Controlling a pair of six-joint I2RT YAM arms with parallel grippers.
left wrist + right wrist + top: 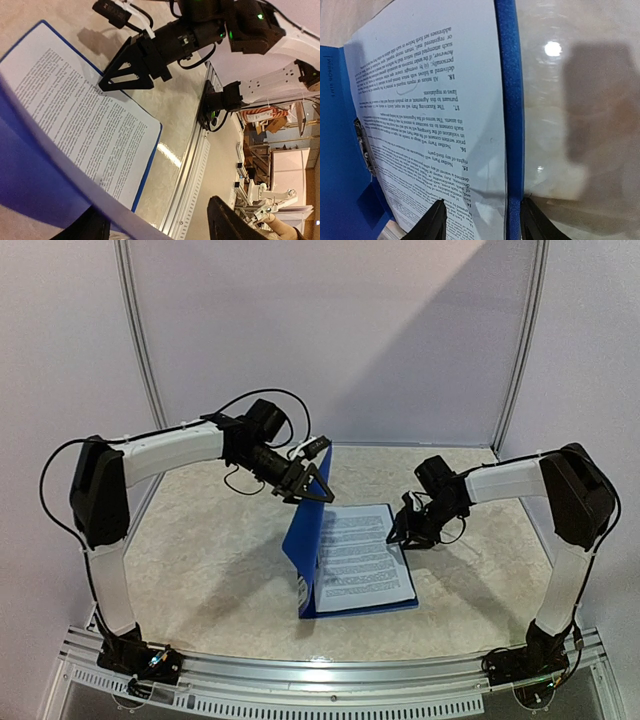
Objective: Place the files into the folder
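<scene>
The dark-blue folder (306, 535) lies open on the table, its cover standing nearly upright. The files (358, 550), white printed sheets, lie on its flat back half. My left gripper (312, 483) is open at the cover's top edge; in the left wrist view (157, 227) the cover (25, 175) crosses by the left finger, over the files (75, 115). My right gripper (397, 533) is open at the files' right edge. In the right wrist view (485, 222) its fingers straddle the sheet edge (430, 100) and the folder's blue border (510, 100). The metal clip (364, 145) sits at the spine.
An aluminium rail (320, 675) runs along the near table edge, carrying both arm bases. White wall panels with metal posts (140, 340) close the back and sides. The beige tabletop (200, 570) spreads around the folder.
</scene>
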